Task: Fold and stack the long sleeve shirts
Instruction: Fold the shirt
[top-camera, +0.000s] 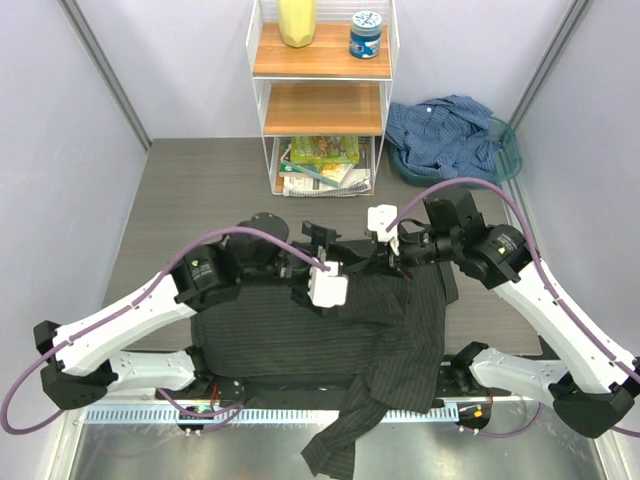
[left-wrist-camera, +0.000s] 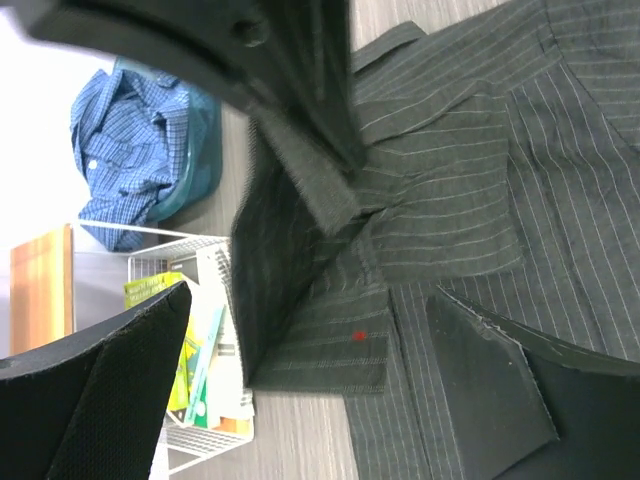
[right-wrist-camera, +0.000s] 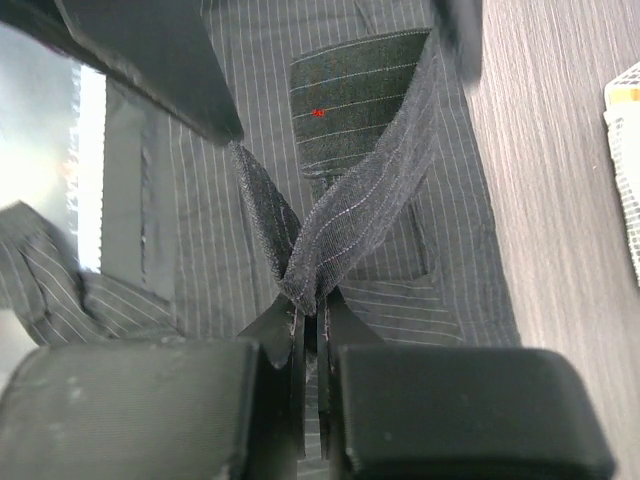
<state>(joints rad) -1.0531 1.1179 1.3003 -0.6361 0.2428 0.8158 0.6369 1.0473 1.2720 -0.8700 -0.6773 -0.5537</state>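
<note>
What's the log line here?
right end effector: shut on charcoal shirt | left end effector: open over it | blue shirt: crumpled in basket

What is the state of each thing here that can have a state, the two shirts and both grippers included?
dark pinstriped shirt, spread on the table, not yet folded, one sleeve trailing over the near edge
blue shirt, crumpled in the teal basket
left gripper, open, holding nothing
right gripper, shut on a raised fold of the dark pinstriped shirt
jar, upright, lid on
</note>
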